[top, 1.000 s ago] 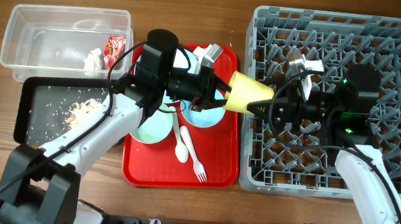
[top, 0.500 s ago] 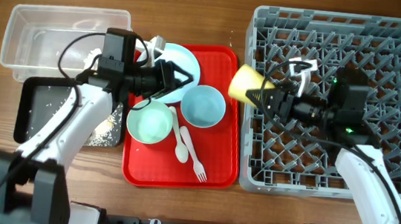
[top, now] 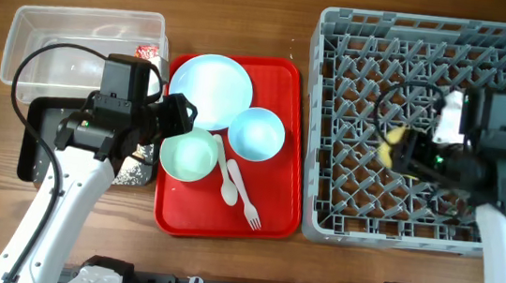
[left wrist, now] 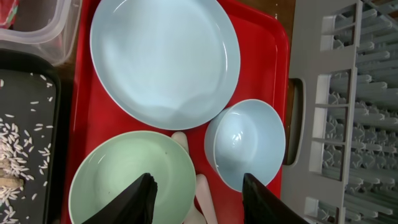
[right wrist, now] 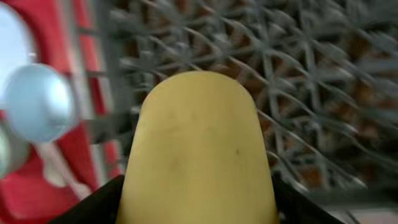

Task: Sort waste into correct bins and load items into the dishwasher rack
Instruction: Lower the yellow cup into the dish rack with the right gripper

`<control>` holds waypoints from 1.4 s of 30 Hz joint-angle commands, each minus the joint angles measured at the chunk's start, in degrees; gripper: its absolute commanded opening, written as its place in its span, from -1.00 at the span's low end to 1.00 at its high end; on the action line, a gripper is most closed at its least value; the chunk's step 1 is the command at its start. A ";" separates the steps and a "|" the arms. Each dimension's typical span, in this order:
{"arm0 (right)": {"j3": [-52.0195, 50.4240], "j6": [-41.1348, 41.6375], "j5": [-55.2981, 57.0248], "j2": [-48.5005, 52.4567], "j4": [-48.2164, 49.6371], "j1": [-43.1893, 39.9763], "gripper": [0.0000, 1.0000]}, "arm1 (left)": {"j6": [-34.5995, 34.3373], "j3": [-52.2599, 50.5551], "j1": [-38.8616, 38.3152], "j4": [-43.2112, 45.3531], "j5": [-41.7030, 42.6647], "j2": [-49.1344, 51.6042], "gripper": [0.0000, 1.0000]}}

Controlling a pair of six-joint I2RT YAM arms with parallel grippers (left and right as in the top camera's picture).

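Observation:
My right gripper (top: 401, 153) is shut on the small yellow cup (right wrist: 196, 149) and holds it over the middle of the grey dishwasher rack (top: 330, 121). My left gripper (left wrist: 198, 193) is open and empty above the red tray's left edge, near the pale green bowl (left wrist: 127, 177) and to the left of the pale blue bowl (left wrist: 245, 143). The pale blue plate (top: 210, 88) lies at the tray's back. The white spoon (top: 228, 181) and fork (top: 248, 207) lie on the tray. The red wrapper (top: 147, 53) sits in the clear tub (top: 39, 29). Rice lies in the black tray (left wrist: 25, 155).
The flat red tray (top: 275, 200) sits between the bins and the rack. The clear tub and the black tray (top: 33, 151) are at the left, the black tray partly under my left arm. The rack's pegs stand upright all around the cup.
My right gripper has carried the yellow cup rightward from the rack's left edge to over its middle. My left gripper has drawn back to the left, uncovering the plate.

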 commanded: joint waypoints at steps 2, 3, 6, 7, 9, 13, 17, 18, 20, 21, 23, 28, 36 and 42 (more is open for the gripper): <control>1.07 -0.07 4.50 6.34 -3.15 -4.55 -0.52 | 1.29 0.17 0.42 0.00 -1.18 -0.72 -0.08; 0.72 -0.02 4.31 8.37 -3.56 -4.57 -0.53 | 1.27 0.17 0.42 -0.02 -1.18 -0.72 -0.08; -1.07 -0.07 3.41 13.84 -3.15 -4.57 -0.53 | 1.25 0.17 0.42 -0.11 -1.16 -0.72 -0.08; -1.62 -0.04 3.26 15.65 -2.67 -4.57 -0.53 | 1.27 0.17 0.42 -0.11 -1.18 -0.72 -0.07; -3.23 0.00 3.26 18.38 -0.85 -4.57 -0.51 | 1.27 0.17 0.42 -0.11 -1.18 -0.72 -0.07; -5.53 0.11 2.75 20.52 2.80 -4.57 -0.29 | 1.27 0.17 0.42 -0.07 -1.18 -0.72 -0.06; -4.85 0.07 2.75 19.89 1.62 -4.57 -0.74 | 1.27 0.17 0.42 -0.11 -1.18 -0.72 -0.06; -3.89 0.00 2.78 18.88 0.42 -4.57 -0.74 | 1.27 0.17 0.42 -0.09 -1.18 -0.72 -0.06; -1.79 -0.15 2.78 15.65 -2.36 -4.57 -0.74 | 1.27 0.17 0.42 -0.07 -1.18 -0.72 -0.06; -1.77 -0.31 2.78 14.78 -3.06 -4.57 -0.74 | 1.27 0.17 0.42 -0.07 -1.18 -0.72 -0.06; -1.77 -1.40 2.78 13.94 -4.92 -4.57 -0.74 | 1.27 0.17 0.42 -0.07 -1.16 -0.72 -0.05; -3.74 -2.80 2.80 14.43 -4.87 -4.57 -0.73 | 1.27 0.17 0.42 -0.07 -1.16 -0.72 -0.05; -4.74 -2.91 0.87 21.73 1.73 -4.57 -0.24 | 1.27 0.17 0.42 -0.46 -1.16 -0.72 -0.04; -3.19 -2.97 0.85 20.28 -1.86 -4.57 -0.91 | 1.29 0.17 0.42 -0.50 -1.18 -0.72 -0.04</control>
